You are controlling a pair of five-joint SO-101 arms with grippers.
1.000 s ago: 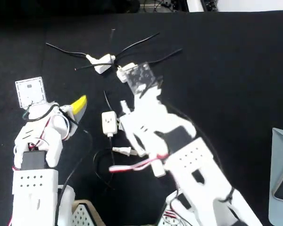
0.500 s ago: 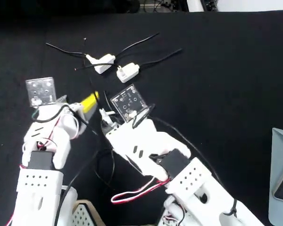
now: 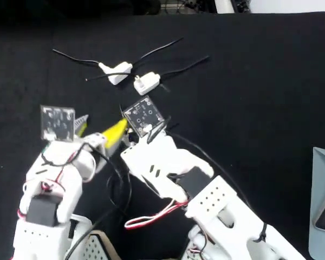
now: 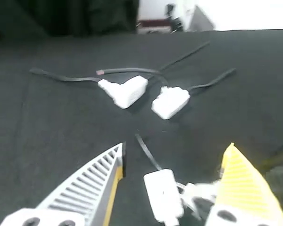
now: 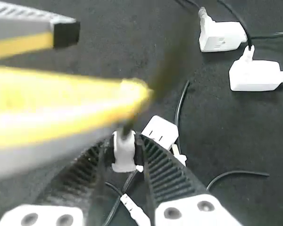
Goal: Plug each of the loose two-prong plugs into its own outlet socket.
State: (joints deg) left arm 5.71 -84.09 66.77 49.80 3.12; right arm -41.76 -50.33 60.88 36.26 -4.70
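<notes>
white plug (image 5: 124,156) pinched inside right end effector (image 5: 122,142)

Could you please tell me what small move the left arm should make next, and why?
Probably lower the left gripper toward the outlet socket. The socket lies unheld below that open gripper, while the right gripper holds a plug right beside it. Bracing the socket should ease insertion.

t-1.0 s → now | right end effector (image 5: 124,141) drawn back from far plugs (image 3: 147,83) to near socket (image 4: 162,195), closed on plug (image 5: 125,151) | left end effector (image 4: 177,148) advanced toward desk centre, spread above table, just beside the right
</notes>
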